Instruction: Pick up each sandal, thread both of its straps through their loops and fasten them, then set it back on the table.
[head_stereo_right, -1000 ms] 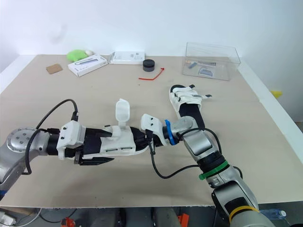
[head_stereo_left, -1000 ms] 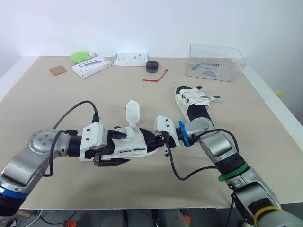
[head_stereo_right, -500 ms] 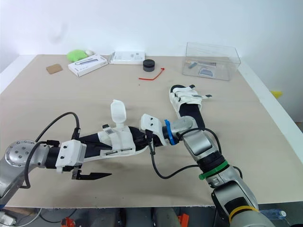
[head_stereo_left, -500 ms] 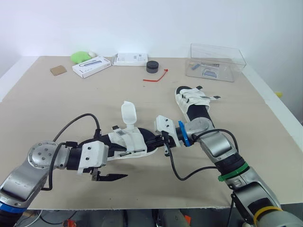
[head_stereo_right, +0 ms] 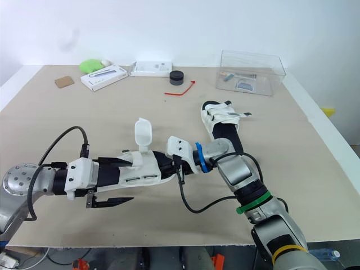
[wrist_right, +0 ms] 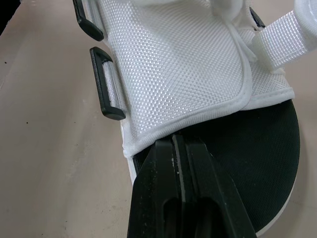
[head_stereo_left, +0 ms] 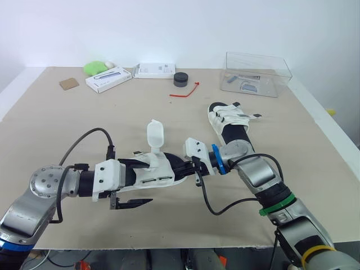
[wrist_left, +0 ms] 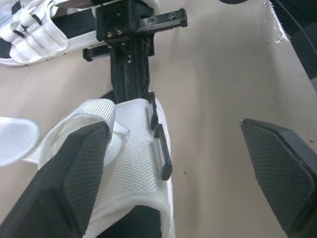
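- The open sandal [head_stereo_left: 163,171] lies low over the table [head_stereo_left: 67,124] in front of the robot, its long axis running crosswise, from one arm toward the other. Whether its sole touches the tabletop cannot be told.
- The right gripper [head_stereo_left: 190,166] is shut on top of the insole at the sandal's right-hand end, its two fingers pressed together at the edge of the white upper.
- The left gripper [head_stereo_left: 151,181] comes in from the opposite end, pointing along that same axis, with its jaws spread wide and holding nothing.
- One of its fingers [wrist_left: 81,168] lies against the white mesh upper, while the other [wrist_left: 277,163] hangs well out over bare table (so the sandal's near edge sits between them).
- The black loops [wrist_left: 161,153] line that near edge, facing the open gap.
- One loose strap [head_stereo_left: 156,135] stands upright on the far side of the upper, above and beyond the left gripper's upper finger.
- The left gripper is judged the nearer one to the strap, and the free one. To reach the strap end it would have to rise up and across the upper, then bring it back toward the loops.
- The second sandal [head_stereo_left: 230,121] rests on the table well beyond the right arm, its straps apparently closed.
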You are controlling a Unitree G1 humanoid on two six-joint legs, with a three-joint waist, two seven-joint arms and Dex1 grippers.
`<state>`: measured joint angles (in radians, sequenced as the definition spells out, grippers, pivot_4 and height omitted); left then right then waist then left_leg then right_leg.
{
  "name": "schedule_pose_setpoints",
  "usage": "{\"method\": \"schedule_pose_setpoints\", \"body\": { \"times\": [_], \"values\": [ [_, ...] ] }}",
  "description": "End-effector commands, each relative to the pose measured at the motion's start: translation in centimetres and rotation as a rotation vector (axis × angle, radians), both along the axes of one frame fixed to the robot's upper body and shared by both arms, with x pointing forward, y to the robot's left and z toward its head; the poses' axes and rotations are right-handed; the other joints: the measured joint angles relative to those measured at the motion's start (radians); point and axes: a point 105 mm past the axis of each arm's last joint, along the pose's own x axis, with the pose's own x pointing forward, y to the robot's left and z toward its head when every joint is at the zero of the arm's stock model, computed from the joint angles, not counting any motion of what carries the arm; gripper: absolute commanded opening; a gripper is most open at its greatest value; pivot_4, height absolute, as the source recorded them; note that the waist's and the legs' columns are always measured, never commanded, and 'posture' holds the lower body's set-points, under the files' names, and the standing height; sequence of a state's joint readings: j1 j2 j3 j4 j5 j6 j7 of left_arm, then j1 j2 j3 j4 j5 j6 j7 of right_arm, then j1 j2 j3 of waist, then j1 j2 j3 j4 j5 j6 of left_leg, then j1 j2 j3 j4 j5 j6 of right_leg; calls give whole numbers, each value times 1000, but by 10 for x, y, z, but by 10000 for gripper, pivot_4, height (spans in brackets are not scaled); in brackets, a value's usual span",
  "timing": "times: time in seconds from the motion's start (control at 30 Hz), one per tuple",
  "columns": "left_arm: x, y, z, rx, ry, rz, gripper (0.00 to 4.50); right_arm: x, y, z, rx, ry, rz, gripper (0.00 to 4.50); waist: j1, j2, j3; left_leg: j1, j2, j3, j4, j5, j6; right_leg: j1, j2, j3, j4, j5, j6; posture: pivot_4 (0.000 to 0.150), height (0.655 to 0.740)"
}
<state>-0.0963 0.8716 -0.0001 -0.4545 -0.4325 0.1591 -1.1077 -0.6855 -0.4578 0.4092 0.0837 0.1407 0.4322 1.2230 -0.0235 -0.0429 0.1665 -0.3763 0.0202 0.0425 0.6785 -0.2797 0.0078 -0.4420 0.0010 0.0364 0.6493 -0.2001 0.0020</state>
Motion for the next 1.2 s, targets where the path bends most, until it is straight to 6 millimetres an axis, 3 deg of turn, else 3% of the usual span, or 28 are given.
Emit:
{"method": "schedule_pose_setpoints", "body": {
  "times": [0.03, 0.2, 0.47, 0.73, 0.87, 1.0, 1.2],
  "values": [
    [-1, 10, 3, 16, -21, 14, 44504, -3, 0, 0, -12, -3, 25, 0, 0, 0, 0, 0, 0, 0, 0, 0, 0, 0, 0, 0, 0, 0, 0, 1500, 7400],
    [2, 36, -6, 45, -15, 115, 44504, -4, 0, 0, -14, 0, 30, 0, 0, 0, 0, 1, 1, 0, -1, 0, 0, 0, 0, 0, 0, 0, -1, 1500, 7400],
    [20, 55, -1, -27, -49, 252, 44504, -4, 2, 0, -15, -1, 36, 0, 0, 0, 0, 1, 1, 0, 0, 0, 0, 0, 0, -2, 0, 0, -1, 1500, 7400],
    [59, 72, -9, -155, 22, 487, 44504, -3, 2, 1, -11, -1, 32, 0, 0, 0, 0, 1, 1, 0, -1, 0, 0, 0, -3, -6, 0, 1, -3, 1500, 7400],
    [73, 67, -13, -185, 61, 509, 44504, -3, 3, 1, -11, -4, 31, 0, 0, 0, 0, 1, 1, 0, -1, 0, 0, 0, -3, -7, 0, 1, -5, 1500, 7400],
    [93, 59, -3, -258, 99, 519, 44504, -2, 2, 3, -12, -7, 29, 0, 1, -1, 0, 0, 1, -1, 0, 0, -1, 0, -3, -8, 0, 2, -5, 1500, 7400],
    [100, 50, -10, -167, 100, 444, 44504, -3, 1, 3, -14, -10, 26, 0, -2, -1, 0, 1, 1, -2, -1, 0, -1, 0, -2, -8, 0, 2, -6, 1500, 7400]
  ]
}}
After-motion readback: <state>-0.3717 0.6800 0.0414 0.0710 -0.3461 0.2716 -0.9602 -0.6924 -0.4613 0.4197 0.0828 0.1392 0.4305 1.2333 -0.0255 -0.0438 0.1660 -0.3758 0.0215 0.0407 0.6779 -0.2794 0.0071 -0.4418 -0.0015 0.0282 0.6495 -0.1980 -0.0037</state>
